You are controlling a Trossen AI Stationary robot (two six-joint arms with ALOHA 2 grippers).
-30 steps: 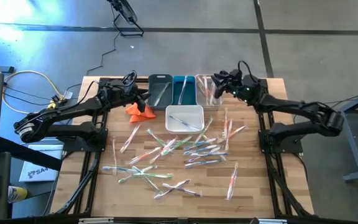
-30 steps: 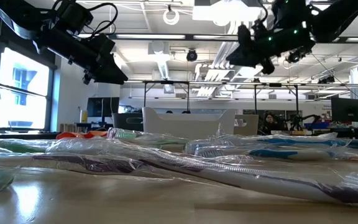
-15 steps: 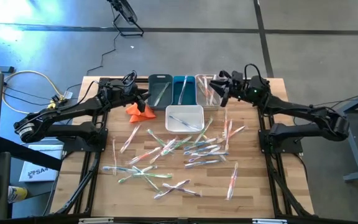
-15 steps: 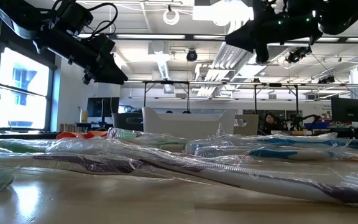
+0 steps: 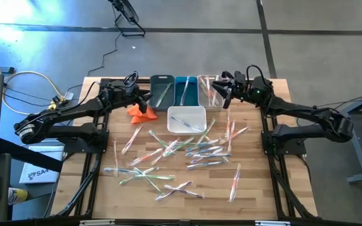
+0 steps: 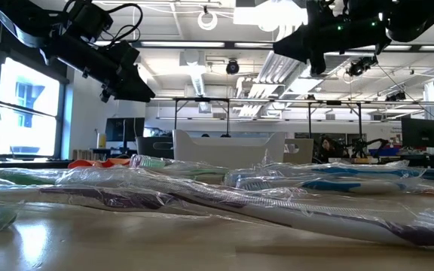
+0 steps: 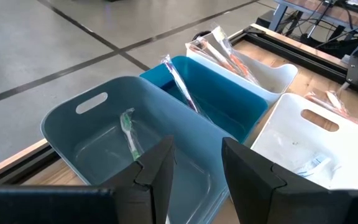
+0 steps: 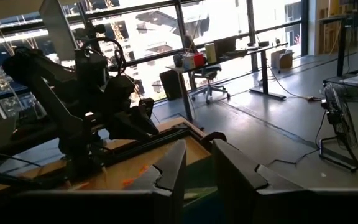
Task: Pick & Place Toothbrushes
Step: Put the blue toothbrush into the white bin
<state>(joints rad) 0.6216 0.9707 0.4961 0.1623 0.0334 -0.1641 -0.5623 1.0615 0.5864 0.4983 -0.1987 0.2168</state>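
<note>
At the white bin: we take the white bin [image 5: 186,119] as our landmark; it sits mid-table with a toothbrush lying in it.
Toothbrushes: we see most of the toothbrushes [image 5: 187,150] scattered on the table [image 5: 256,194] on the near side of the white bin; a few more lie in the three bins behind it.
Bins behind: we count a grey bin [image 5: 161,91], a blue bin [image 5: 185,91] and a clear bin [image 5: 210,91] side by side.
Left gripper: we find the left gripper [image 5: 144,97] beyond the white bin's left corner, by the grey bin, fingers [image 7: 160,171] apart and empty.
Right gripper: we place the right gripper [image 5: 220,90] over the clear bin, fingers [image 8: 166,174] slightly parted, nothing between them.
Cloth: we note an orange cloth [image 5: 141,111] just left of the white bin.
</note>
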